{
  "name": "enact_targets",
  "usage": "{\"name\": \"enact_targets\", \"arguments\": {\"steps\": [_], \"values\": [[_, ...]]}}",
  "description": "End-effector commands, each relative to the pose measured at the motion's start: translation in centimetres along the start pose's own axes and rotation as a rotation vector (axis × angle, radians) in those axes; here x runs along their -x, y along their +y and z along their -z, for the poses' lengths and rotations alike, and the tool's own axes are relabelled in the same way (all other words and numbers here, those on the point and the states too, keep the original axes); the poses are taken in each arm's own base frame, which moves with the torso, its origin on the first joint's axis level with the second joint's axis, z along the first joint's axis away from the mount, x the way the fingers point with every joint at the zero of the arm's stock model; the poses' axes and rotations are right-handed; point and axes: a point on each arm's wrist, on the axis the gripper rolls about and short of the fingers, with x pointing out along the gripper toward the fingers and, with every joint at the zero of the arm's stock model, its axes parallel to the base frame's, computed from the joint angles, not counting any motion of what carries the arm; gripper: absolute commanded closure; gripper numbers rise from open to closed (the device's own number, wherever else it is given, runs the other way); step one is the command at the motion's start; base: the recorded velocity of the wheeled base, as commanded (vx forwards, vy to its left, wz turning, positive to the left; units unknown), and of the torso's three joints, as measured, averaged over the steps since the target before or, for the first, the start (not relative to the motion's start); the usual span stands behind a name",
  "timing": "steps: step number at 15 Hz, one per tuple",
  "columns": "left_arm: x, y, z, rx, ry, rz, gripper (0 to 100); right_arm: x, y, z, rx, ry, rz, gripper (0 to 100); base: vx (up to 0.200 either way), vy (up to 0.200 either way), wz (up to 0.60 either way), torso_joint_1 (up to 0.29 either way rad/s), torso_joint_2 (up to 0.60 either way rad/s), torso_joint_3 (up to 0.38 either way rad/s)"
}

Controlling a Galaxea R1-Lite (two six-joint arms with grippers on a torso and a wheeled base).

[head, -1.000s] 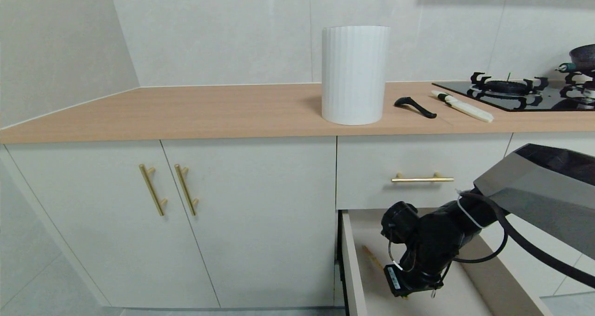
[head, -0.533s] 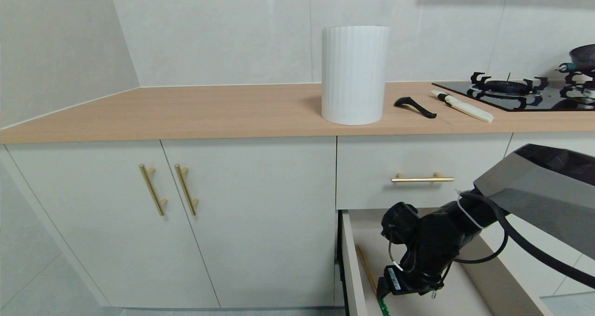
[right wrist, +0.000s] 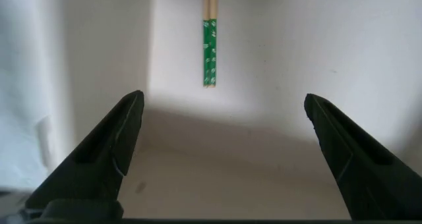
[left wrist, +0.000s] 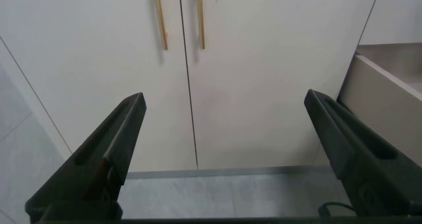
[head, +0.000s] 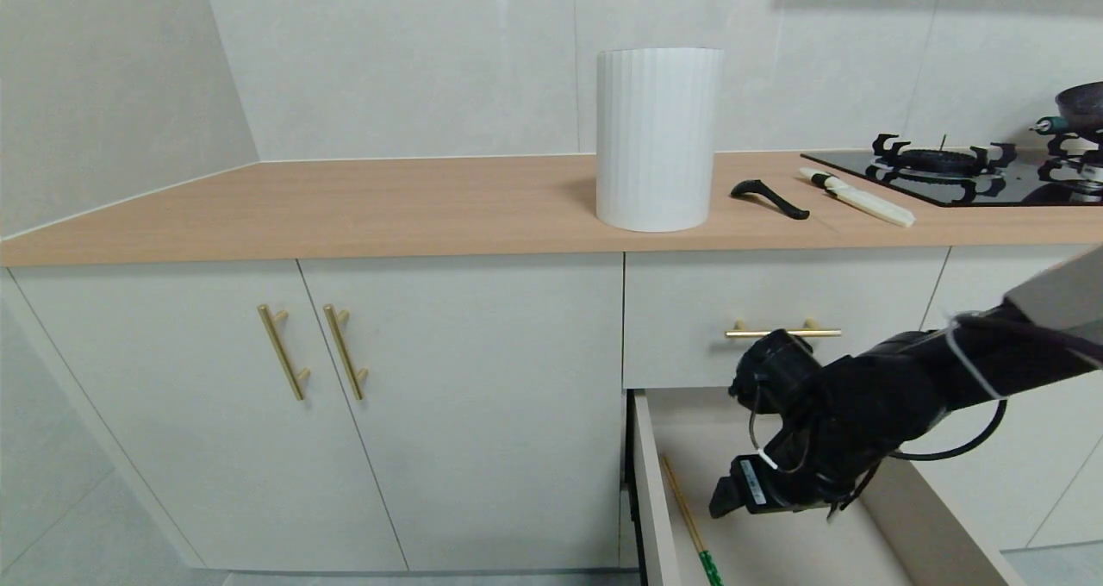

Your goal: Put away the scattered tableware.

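So there's one pair of wooden chopsticks with green ends (head: 689,524), two sticks side by side, lying in the open pale drawer (head: 926,517) along its left wall. The right gripper (head: 732,498) hangs over the drawer near them, fingers spread wide, holding nothing. The left gripper (left wrist: 224,165) faces the two white cabinet doors (left wrist: 264,85), fingers spread too. Up on the wooden worktop (head: 388,207): one tall white ribbed canister (head: 657,138), one black curved-handle tool (head: 769,196) and one cream-handled knife (head: 857,196).

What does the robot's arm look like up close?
The right arm is black and chunky under a grey shell, with a looping black cable, white ties and a white label. The right end effector and left end effector each have two black wedge-shaped fingers.
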Motion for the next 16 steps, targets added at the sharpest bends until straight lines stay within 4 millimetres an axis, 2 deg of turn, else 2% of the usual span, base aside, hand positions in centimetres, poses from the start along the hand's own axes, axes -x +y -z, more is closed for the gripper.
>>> {"name": "enact_targets", "arguments": {"steps": [1,2,3,6,8,16], "values": [[0.0,0.0,0.0,0.0,0.0,0.0,0,7.1,-0.9,0.6,-0.016,-0.165,-0.043,0,0.0,0.0,0.0,0.0,0.0,0.0],[0.0,0.0,0.0,0.0,0.0,0.0,0,9.8,-1.7,1.0,-0.028,-0.26,-0.046,0,0.0,0.0,0.0,0.0,0.0,0.0],[0.0,0.0,0.0,0.0,0.0,0.0,0,11.6,-2.3,1.1,-0.042,-0.328,-0.036,0,0.0,0.0,0.0,0.0,0.0,0.0],[0.0,0.0,0.0,0.0,0.0,0.0,0,14.2,-4.1,1.3,-0.036,-0.424,0.001,0,0.0,0.0,0.0,0.0,0.0,0.0],[0.0,0.0,0.0,0.0,0.0,0.0,0,14.4,-4.7,1.3,-0.044,-0.434,0.014,0,0.0,0.0,0.0,0.0,0.0,0.0],[0.0,0.0,0.0,0.0,0.0,0.0,0,14.5,-4.8,1.6,-0.016,-0.514,0.011,0,0.0,0.0,0.0,0.007,-0.04,-0.025]]}}
